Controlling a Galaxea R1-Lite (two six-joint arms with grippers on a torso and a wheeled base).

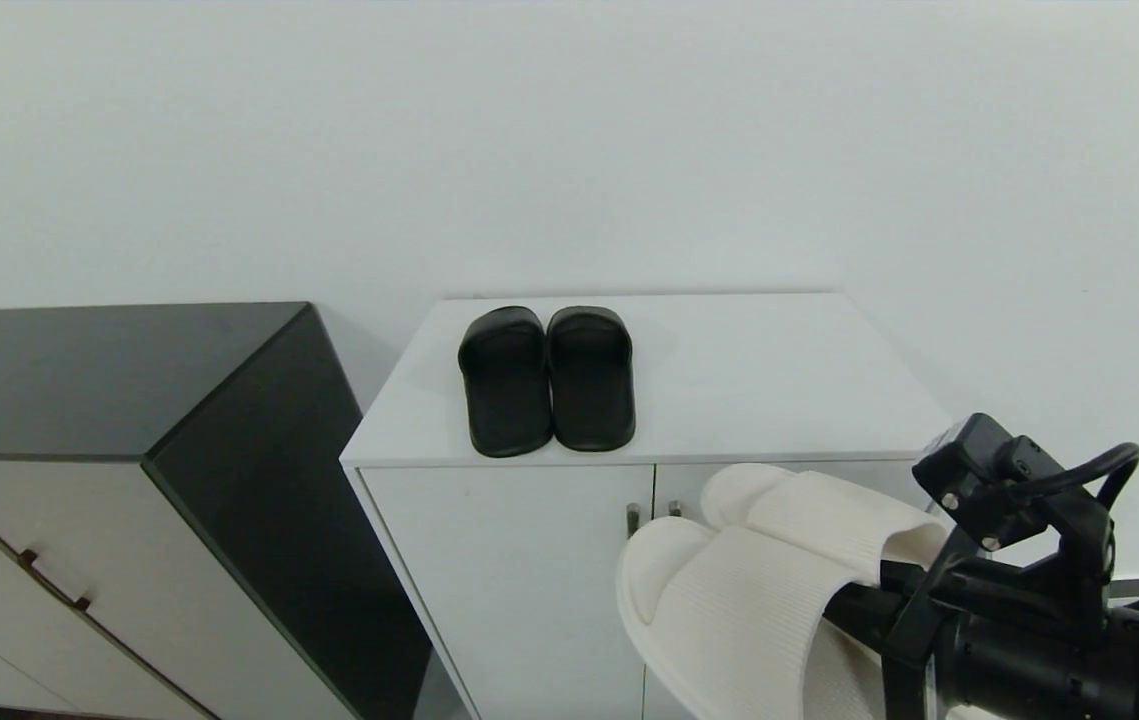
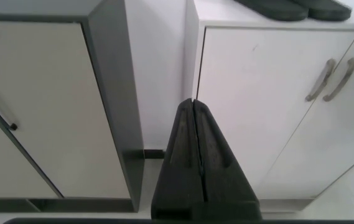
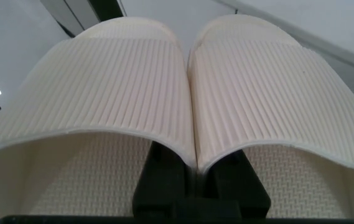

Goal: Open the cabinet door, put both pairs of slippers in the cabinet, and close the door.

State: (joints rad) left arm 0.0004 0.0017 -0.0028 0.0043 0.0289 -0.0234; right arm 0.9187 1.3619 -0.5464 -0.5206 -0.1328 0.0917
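Observation:
A pair of black slippers (image 1: 547, 380) stands side by side on top of the white cabinet (image 1: 779, 380), near its front edge. Both cabinet doors are closed, with their two handles (image 1: 651, 515) meeting in the middle. My right gripper (image 3: 195, 186) is shut on the pair of white ribbed slippers (image 1: 769, 570), pinching their touching inner sides. It holds them in the air in front of the right door. My left gripper (image 2: 194, 109) is shut with nothing in it, pointing toward the white cabinet's left edge.
A dark-topped cabinet (image 1: 129, 380) with light door fronts stands just left of the white one, a narrow gap between them. A plain white wall lies behind both. The handles (image 2: 332, 79) appear in the left wrist view too.

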